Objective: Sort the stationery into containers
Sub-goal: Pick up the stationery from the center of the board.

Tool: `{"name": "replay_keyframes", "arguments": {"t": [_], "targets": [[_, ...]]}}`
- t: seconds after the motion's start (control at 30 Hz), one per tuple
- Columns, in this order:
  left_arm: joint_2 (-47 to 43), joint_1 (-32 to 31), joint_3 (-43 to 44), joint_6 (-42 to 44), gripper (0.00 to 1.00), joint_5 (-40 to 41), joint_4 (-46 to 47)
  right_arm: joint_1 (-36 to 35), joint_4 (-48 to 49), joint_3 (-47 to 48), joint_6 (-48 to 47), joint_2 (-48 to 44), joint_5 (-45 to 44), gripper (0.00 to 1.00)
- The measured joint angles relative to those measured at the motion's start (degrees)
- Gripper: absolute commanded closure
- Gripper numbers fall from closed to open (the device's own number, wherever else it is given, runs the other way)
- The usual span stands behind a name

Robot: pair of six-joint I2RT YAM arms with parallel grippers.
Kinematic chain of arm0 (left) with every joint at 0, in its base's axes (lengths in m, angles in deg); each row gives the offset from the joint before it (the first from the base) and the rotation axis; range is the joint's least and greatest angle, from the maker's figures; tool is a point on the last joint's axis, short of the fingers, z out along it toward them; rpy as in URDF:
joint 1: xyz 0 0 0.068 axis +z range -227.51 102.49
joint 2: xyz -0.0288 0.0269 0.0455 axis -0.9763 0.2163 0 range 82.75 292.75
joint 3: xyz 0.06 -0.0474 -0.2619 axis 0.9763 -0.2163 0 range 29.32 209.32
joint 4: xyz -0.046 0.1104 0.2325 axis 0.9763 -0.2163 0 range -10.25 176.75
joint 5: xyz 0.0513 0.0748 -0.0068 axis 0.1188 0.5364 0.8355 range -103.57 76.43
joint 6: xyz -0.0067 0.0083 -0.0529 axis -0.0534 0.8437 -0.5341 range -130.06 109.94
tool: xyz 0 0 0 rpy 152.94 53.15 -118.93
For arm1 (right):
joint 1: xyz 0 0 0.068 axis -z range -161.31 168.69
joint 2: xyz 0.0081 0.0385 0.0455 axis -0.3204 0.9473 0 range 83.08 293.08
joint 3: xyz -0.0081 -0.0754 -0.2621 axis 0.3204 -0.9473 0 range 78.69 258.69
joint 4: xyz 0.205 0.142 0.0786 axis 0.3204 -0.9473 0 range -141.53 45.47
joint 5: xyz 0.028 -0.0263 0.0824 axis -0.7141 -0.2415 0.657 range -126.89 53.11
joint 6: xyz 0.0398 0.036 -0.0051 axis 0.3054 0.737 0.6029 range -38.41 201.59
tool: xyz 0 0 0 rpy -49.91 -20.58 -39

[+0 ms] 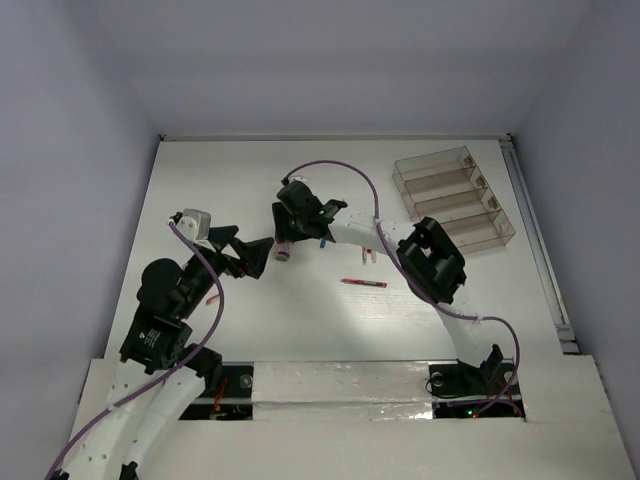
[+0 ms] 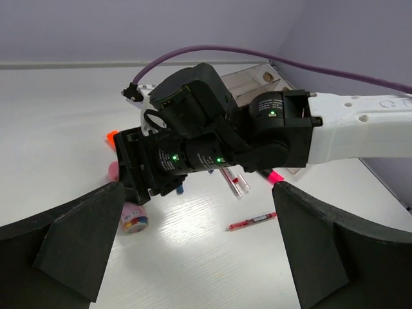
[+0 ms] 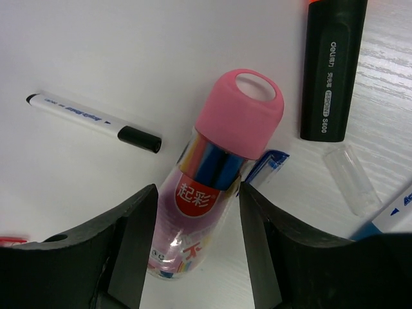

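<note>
Stationery lies clustered near the centre of the worktop [image 1: 250, 170], and the right end effector [image 3: 196, 193] is lowered over one piece of it, a stubby pink-capped cylinder [image 3: 238, 112]. One finger sits on each side of the cylinder's clear, labelled body, very close to it. Whether the fingers already press on it cannot be told. The cylinder lies on its side, cap pointing to 1 o'clock in the right wrist view.

A black highlighter [image 3: 331, 71] with an orange end lies at 2 o'clock from the cap. A white marker [image 3: 96, 122] with a black tip lies at 9 o'clock, apart from it. A blue pen [image 3: 267, 167] shows from under the cylinder.

In the top view, a red pen [image 1: 363, 283] lies alone at 4 o'clock from the cluster. The clear organiser [image 1: 455, 200] stands at 2 o'clock, well apart.

The left end effector [image 1: 245, 250] hovers at 8 o'clock from the cluster, spread wide with nothing between its fingers.
</note>
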Motion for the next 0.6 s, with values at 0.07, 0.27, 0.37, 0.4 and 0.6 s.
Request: {"name": "replay_keyframes", "arguments": {"t": [0.07,0.27,0.37,0.4,0.6], "targets": [[0.0,-0.4,0.0,0.0,0.01,0.0,0.0,0.0,-0.2,0.7,0.4,0.6,0.0,0.39],[0.0,-2.0,0.0,0.0,0.01,0.2,0.0,0.0,-0.7,1.5,1.4,2.6,0.1,0.36],[0.0,-2.6,0.0,0.0,0.01,0.6,0.0,0.0,-0.8,2.2,2.0,3.5,0.1,0.41],[0.0,-2.8,0.0,0.0,0.01,0.7,0.0,0.0,-0.8,2.2,2.1,3.5,0.1,0.45],[0.0,-3.8,0.0,0.0,0.01,1.1,0.0,0.0,-0.5,1.9,3.4,3.5,-0.8,0.58]]}}
